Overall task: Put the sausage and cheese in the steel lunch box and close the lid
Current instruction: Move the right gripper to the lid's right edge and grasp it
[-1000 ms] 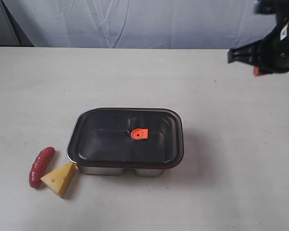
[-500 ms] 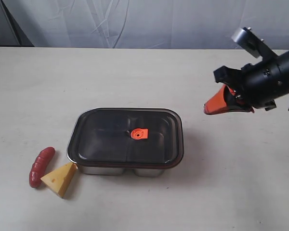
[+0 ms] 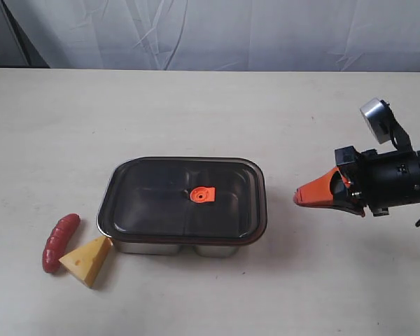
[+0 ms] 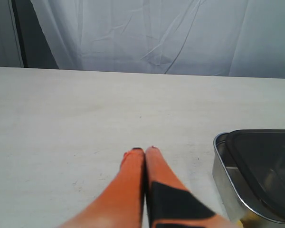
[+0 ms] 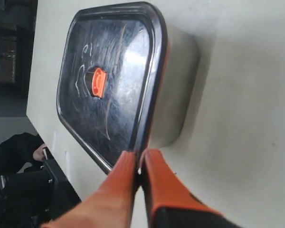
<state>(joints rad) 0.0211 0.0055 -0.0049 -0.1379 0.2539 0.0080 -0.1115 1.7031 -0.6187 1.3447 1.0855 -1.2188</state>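
Right arm [image 3: 399, 175] has dropped low beside the steel lunch box [image 3: 161, 246]. Its jaws are pressed together and empty, aimed at the lid [image 3: 185, 196], which is still on. Sausage [image 3: 59, 242] and cheese [image 3: 89, 260] lie side by side on the counter [image 3: 196, 105], just beside the box's corner.

Left wrist: left jaws closed, empty, near the box.

Right wrist: jaws level with the lid's rim. Lid looks stiff and slick, so best taken at its overhanging edge.
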